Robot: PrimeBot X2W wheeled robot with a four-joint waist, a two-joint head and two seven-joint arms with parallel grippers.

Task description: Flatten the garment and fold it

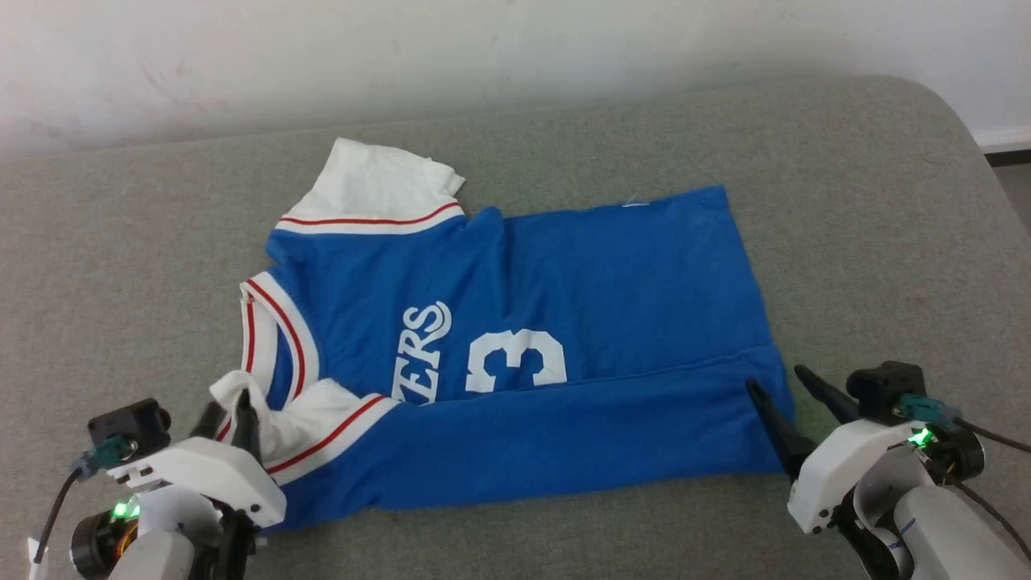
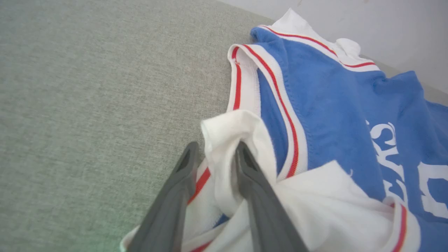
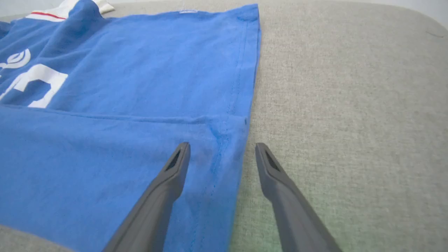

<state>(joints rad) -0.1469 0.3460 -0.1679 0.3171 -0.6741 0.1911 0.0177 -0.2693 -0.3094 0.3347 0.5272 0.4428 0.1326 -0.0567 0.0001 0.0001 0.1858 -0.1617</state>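
Grey pad [image 1: 870, 201]: bare to the outside of the right fingers. Its rough weave could drag any cloth that is slid across it rather than lifted.
Garment [image 1: 612, 274]: spread sideways on the pad ahead of both pairs of fingers, collar end toward the left pair and hem end toward the right pair. It looks partly folded, since part of the lettering is covered.
Near flap [image 1: 564, 443]: the long near edge is turned over onto the chest and runs from one pair of fingertips to the other. If only one end is carried further, the fold would likely skew.
Far sleeve [image 1: 378, 181]: well beyond the left fingertips, crumpled and sticking out. Folded in as it lies, it would make a lump.
Near sleeve [image 2: 227, 129]: bunched up and standing between the left fingers. If cloth clings when that arm backs off, it could tug the flap open.
Hem [image 3: 246, 105]: runs away from between the right fingertips, with a small pucker at the flap's corner.
Left gripper [image 2: 216, 147]: fingers a little apart with white sleeve cloth between them. I cannot tell whether they pinch it.
Right gripper [image 3: 222, 145]: fingers spread wide and holding nothing, the inner one over the blue corner and the outer one over the pad. Closing from here might catch only the top layer.
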